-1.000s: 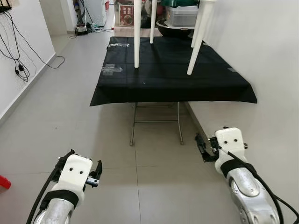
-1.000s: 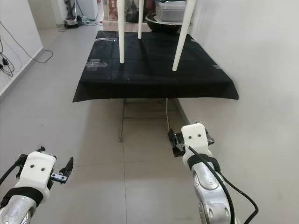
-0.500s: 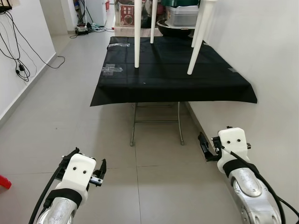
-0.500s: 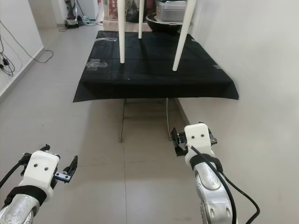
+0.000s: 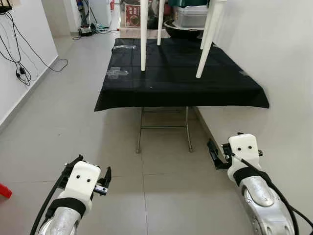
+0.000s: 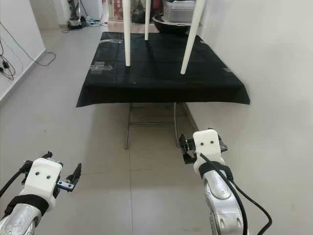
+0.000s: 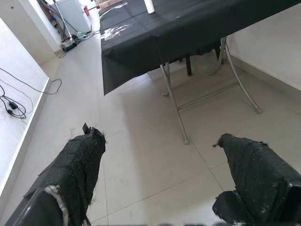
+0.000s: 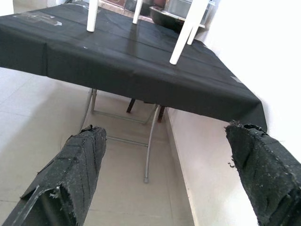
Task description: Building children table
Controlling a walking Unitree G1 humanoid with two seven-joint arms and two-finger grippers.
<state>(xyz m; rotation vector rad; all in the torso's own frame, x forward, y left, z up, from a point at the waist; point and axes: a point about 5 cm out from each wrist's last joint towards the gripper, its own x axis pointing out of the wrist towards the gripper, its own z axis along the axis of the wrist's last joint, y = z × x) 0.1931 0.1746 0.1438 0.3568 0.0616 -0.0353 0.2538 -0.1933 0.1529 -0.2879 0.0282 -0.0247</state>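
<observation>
A white children's table stands on a folding table covered with a black cloth (image 5: 181,81). All four of its white legs show, one at the front left (image 5: 143,39), one at the front right (image 5: 206,46) and two further back (image 5: 160,22); its top is cut off by the frame. My left gripper (image 5: 93,164) hovers high over the floor well short of the folding table, open with nothing in it (image 7: 160,141). My right gripper (image 5: 226,147) hangs near the right wall, also open and holding nothing (image 8: 164,132).
The folding table's metal frame (image 5: 164,127) stands on grey floor tiles. Clear plastic bits (image 5: 117,73) lie on the cloth. A bowl and a storage box (image 5: 190,14) sit behind. Cables (image 5: 19,68) run along the left wall, and a red object (image 5: 4,191) lies at the lower left.
Both arms have shifted slightly: the left gripper a touch right, the right gripper a little right. Nothing was grasped or let go.
</observation>
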